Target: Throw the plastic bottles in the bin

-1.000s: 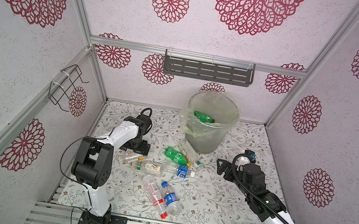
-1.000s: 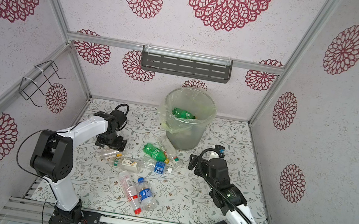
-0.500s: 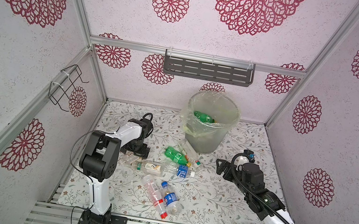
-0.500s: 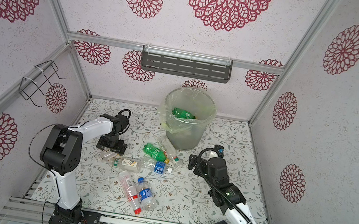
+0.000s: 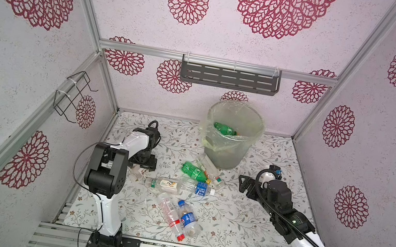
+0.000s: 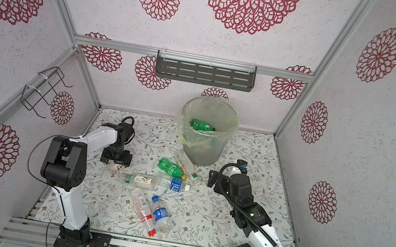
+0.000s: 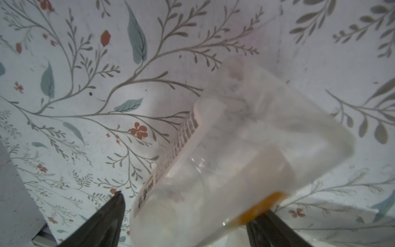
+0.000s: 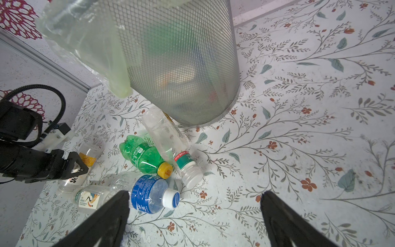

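Plastic bottle point(image 7: 245, 139), likely light, slick and crushable, is sitting mid-body between the left gripper's point(image 7: 188, 205) spread jaws; the right gripper point(image 8: 195, 193) is gaping empty.

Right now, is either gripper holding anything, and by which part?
The right gripper is open and empty. The left gripper straddles a small clear bottle around its middle; whether it grips cannot be told.
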